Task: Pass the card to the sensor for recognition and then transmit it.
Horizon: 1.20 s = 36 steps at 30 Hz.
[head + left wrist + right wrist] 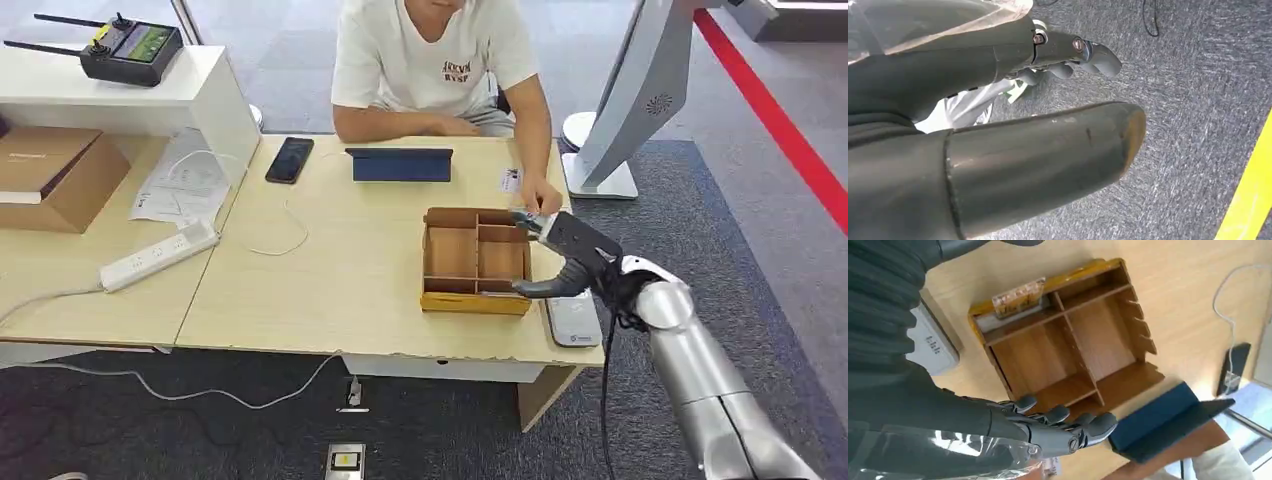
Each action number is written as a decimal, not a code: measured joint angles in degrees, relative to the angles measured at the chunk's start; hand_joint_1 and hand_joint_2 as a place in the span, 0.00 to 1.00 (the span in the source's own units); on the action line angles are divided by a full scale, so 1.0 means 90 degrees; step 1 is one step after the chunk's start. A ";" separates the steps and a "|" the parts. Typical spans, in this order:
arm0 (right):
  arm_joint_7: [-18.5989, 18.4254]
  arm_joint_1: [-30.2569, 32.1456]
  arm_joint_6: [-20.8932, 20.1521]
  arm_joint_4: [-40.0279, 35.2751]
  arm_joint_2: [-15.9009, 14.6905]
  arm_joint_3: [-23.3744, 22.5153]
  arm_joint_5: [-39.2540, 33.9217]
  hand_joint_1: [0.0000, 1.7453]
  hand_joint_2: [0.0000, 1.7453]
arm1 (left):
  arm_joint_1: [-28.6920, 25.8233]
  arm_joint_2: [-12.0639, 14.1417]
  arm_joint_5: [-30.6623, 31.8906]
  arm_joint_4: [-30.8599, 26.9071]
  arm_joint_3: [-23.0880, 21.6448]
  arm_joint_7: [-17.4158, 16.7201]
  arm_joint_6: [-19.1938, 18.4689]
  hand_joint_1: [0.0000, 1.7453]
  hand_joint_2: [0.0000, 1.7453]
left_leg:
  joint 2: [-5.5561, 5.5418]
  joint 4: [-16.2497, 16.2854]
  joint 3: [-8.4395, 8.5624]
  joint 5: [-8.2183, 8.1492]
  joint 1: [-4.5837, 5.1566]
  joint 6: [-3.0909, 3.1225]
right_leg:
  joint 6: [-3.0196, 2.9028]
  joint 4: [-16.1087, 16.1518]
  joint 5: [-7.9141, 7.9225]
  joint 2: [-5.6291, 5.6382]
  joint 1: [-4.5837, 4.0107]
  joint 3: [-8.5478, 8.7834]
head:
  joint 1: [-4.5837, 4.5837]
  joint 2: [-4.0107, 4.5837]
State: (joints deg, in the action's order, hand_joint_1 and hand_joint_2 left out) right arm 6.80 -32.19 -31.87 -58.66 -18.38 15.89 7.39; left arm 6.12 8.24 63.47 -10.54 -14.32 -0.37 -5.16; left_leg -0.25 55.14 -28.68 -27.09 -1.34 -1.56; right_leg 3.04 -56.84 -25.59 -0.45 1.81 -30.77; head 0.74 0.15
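Grey carpet, pale wood desk (pixel 330 290) — right hand (pixel 562 255) over wooden organiser (pixel 476 262).

Matt pale wood surface (pixel 340 290), wooden tray (pixel 475 260) with yellow-painted front edge, rough grey carpet (pixel 1198 100), brushed silver metal arm (pixel 700 380), dark matt plastic right hand (pixel 560 255), glossy black phone (pixel 289 160).
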 joint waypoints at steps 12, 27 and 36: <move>-0.0260 0.0689 0.0185 -0.0763 -0.0153 0.0248 0.1033 0.00 1.00 | 0.0006 0.0017 0.0109 0.0000 0.0109 -0.0036 0.0044 0.00 0.00 | 0.0001 -0.0002 -0.0001 0.0000 0.0000 0.0000 | 0.0000 0.0000 0.0000 0.0000 0.0000 0.0000 | 0.0000 0.0000; -0.0595 0.1092 0.2322 -0.0744 0.0114 0.0675 0.3622 0.00 1.00 | 0.0020 0.0010 0.0345 0.0000 0.0182 -0.0080 0.0102 0.00 0.00 | 0.0000 -0.0002 -0.0001 0.0000 0.0000 0.0000 | -0.0001 0.0000 -0.0001 0.0000 0.0000 0.0000 | 0.0000 0.0000; -0.0608 0.1199 0.2467 -0.0741 0.0255 0.0782 0.3842 0.00 1.00 | 0.0022 0.0007 0.0391 0.0000 0.0182 -0.0078 0.0102 0.00 0.00 | 0.0001 -0.0003 0.0000 0.0000 0.0000 0.0000 | -0.0001 0.0000 0.0000 0.0000 0.0000 0.0001 | 0.0000 0.0000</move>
State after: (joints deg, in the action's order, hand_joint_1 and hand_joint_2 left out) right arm 1.33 -21.40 -9.66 -65.33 -16.09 22.93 41.97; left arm 6.32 8.31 66.99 -10.53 -12.68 -1.07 -4.24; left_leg -0.24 55.12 -28.68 -27.09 -1.34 -1.57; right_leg 3.04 -56.85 -25.59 -0.45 1.80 -30.76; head 0.74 0.15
